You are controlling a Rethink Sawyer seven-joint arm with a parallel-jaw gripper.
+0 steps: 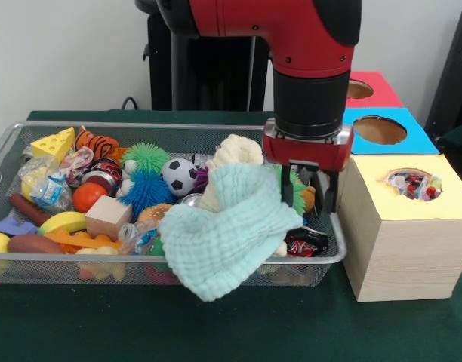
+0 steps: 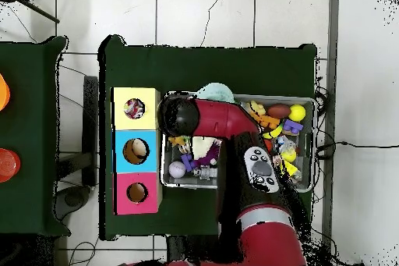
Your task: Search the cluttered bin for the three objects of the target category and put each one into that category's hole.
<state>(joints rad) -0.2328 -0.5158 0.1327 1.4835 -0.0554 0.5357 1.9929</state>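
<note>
The wire mesh bin [image 1: 333, 255] is full of toys. My gripper [image 1: 308, 204] hangs open and empty over the bin's right end, beside the yellow-topped box. A crinkly printed wrapper [image 1: 414, 185] lies inside the yellow hole [image 1: 401, 175]; it also shows in the overhead view [image 2: 134, 108]. Two more crinkly clear wrappers [image 1: 46, 185] [image 1: 77, 160] lie at the bin's left end. In the overhead view the arm's wrist [image 2: 178, 115] hides the gripper, at the bin's [image 2: 313, 146] end nearest the boxes.
A mint knitted cloth [image 1: 227, 230] drapes over the bin's front rim, with a white knitted cloth [image 1: 232, 151] behind it. Green [image 1: 146, 157] and blue [image 1: 144, 190] spiky balls, a toy football [image 1: 178, 176] and a wooden block [image 1: 108, 216] fill the bin. Blue-topped [image 1: 380, 130] and red-topped [image 1: 359, 89] holes lie behind the yellow one.
</note>
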